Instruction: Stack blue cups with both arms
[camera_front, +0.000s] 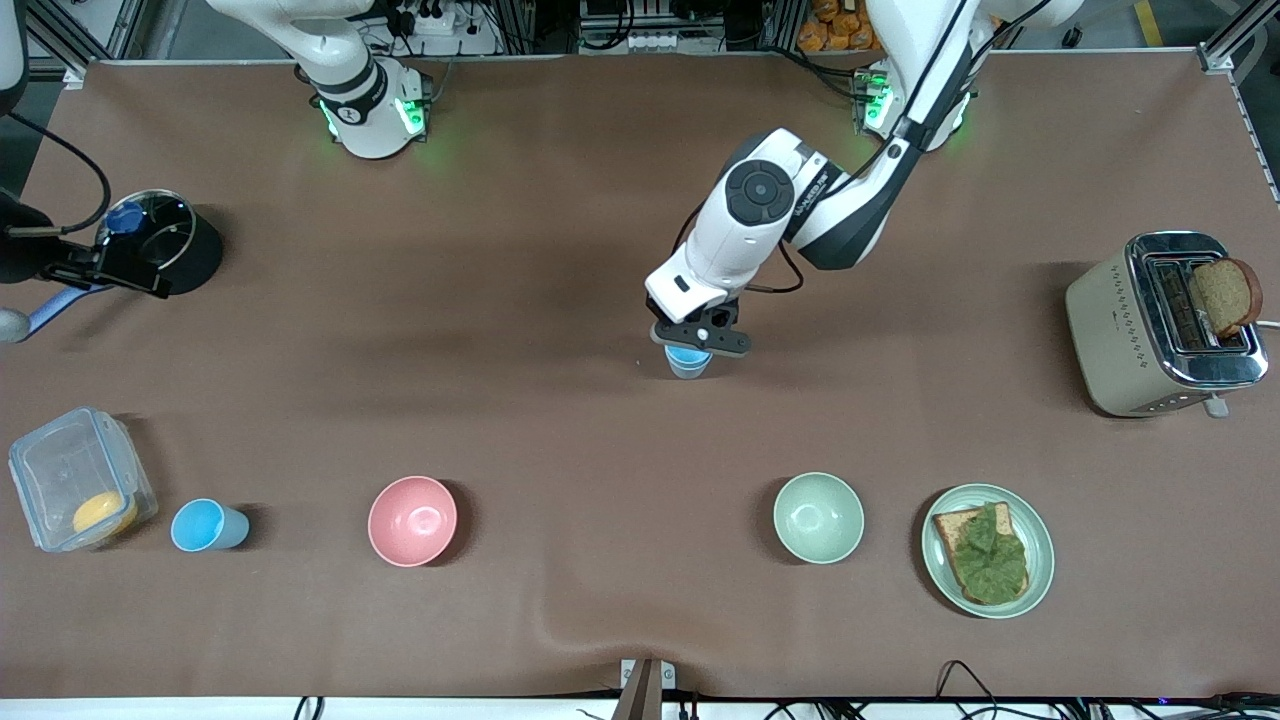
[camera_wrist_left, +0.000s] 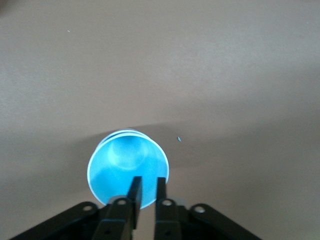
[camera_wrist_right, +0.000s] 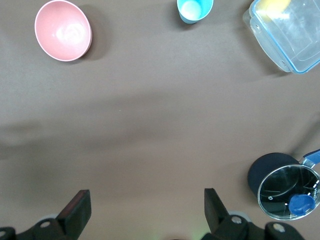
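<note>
A blue cup is at the middle of the table. My left gripper is straight over it, slightly open. In the left wrist view the fingers are slightly apart at the near wall of the blue cup, with its open mouth facing up. I cannot tell whether the cup rests on the table. A second blue cup stands upright near the front edge toward the right arm's end, also in the right wrist view. My right gripper is open and empty, high over the table, and shows at the far left in the front view.
A pink bowl and a clear lidded box flank the second cup. A pale green bowl, a plate with toast and a toaster are toward the left arm's end. A black pot is near the right arm.
</note>
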